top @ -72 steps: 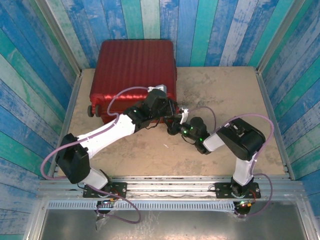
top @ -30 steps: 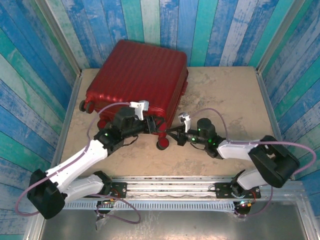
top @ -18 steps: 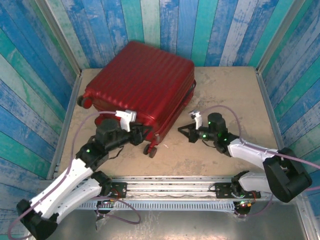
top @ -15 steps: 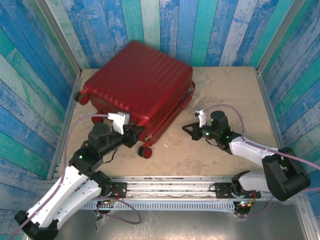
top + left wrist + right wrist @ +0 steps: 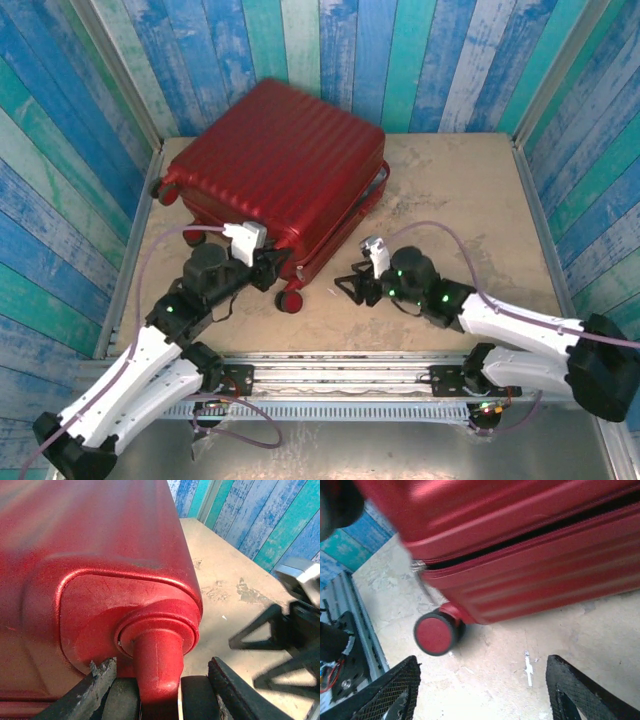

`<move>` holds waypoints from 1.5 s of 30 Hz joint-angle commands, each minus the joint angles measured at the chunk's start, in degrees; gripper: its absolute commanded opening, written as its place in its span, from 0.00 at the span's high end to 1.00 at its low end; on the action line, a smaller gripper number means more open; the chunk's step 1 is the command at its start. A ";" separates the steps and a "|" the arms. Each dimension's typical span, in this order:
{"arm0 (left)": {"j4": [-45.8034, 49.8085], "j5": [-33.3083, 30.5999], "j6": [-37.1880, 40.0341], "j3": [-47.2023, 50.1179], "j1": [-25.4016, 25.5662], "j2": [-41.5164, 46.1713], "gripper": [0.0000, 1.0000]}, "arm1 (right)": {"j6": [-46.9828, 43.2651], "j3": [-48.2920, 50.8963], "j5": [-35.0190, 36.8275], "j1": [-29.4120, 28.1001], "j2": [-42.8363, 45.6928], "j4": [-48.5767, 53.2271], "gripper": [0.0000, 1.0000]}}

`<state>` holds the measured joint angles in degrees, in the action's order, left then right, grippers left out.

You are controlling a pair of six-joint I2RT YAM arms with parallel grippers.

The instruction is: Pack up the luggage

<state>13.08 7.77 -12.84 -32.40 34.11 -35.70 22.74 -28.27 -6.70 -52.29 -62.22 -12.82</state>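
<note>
The luggage (image 5: 272, 158), a dark-red ribbed hard-shell suitcase, lies slightly open and turned at an angle on the back left of the table. My left gripper (image 5: 279, 270) is at its near corner, shut on a twin black wheel; the red caster stem (image 5: 156, 667) stands between the fingers (image 5: 98, 685). My right gripper (image 5: 347, 287) sits open just right of that corner, low over the table. In the right wrist view the luggage shell (image 5: 535, 545) shows a dark gap along its seam, and a wheel (image 5: 436, 634) lies ahead of the open gripper (image 5: 485, 695).
Blue and teal plank walls (image 5: 440, 60) enclose the sandy tabletop (image 5: 460, 200) on three sides. A metal rail (image 5: 340, 370) with the arm bases runs along the near edge. Bare tabletop lies to the right of the luggage.
The luggage was turned and dragged toward the left wall with my left gripper on its wheel. In the last half second my right gripper swung left, toward the luggage's near corner.
</note>
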 commanded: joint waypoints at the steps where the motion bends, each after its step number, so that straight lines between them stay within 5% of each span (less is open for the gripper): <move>1: -18.29 2.88 -2.45 -1.78 0.18 -2.17 1.00 | 5.64 0.26 27.05 -8.66 0.91 1.59 0.30; 5: -20.63 3.37 -3.41 -2.20 0.25 -3.66 1.00 | 6.12 -4.96 36.82 -15.45 -5.28 2.93 0.27; 16: -19.32 3.21 -4.33 -1.25 0.30 -0.62 1.00 | 6.86 -21.08 39.17 -17.64 -25.19 4.13 0.14; 25: -19.73 3.61 -4.43 -0.67 0.26 -0.34 1.00 | 10.99 -30.98 44.85 -18.59 -35.82 10.49 0.16; 29: -19.99 3.83 -4.44 -0.03 0.26 -0.02 1.00 | 14.22 -37.11 51.45 -18.86 -41.31 17.81 0.31; 32: -18.29 4.07 -3.15 -0.18 0.26 0.58 1.00 | 12.32 -39.48 54.39 -18.98 -43.16 20.55 0.76; 35: -15.27 3.70 -1.11 -0.47 0.26 2.39 1.00 | 8.48 -38.12 53.88 -18.24 -40.96 20.48 0.99; 45: -5.00 6.57 10.99 -1.13 0.26 5.64 1.00 | -3.48 -21.09 27.69 -5.63 -26.18 10.57 0.99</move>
<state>13.13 6.98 -6.83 -30.37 33.17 -33.36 23.44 -52.31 29.30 -59.68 -92.09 1.76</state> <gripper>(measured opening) 0.484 0.048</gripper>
